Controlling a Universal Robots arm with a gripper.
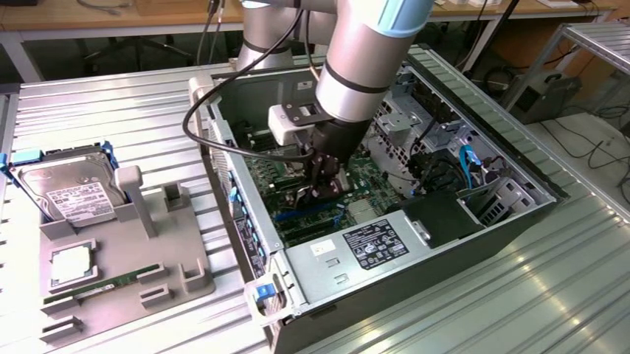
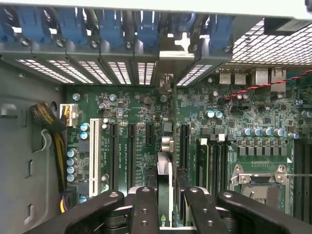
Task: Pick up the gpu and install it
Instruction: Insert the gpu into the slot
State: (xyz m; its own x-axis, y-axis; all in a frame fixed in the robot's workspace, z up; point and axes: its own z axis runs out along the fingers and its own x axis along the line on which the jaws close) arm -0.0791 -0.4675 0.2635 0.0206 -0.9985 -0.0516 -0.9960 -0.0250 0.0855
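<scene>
1. The gpu (image 2: 165, 168) stands on edge between the fingers (image 2: 146, 209), which are clamped on it, just above the motherboard (image 2: 122, 107) slots.
2. The wrist view shows its silver end reaching towards the rear slot covers.
3. The exterior view shows the arm (image 1: 364, 66) reaching down inside the open computer case (image 1: 492, 125) on the table (image 1: 118, 110).

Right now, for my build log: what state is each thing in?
computer case: open, side panel off.
gpu: on edge, over the motherboard.
fingers: shut on the gpu.
hard drive: propped in the gray fixture.
memory stick: standing on edge in the fixture.
</scene>
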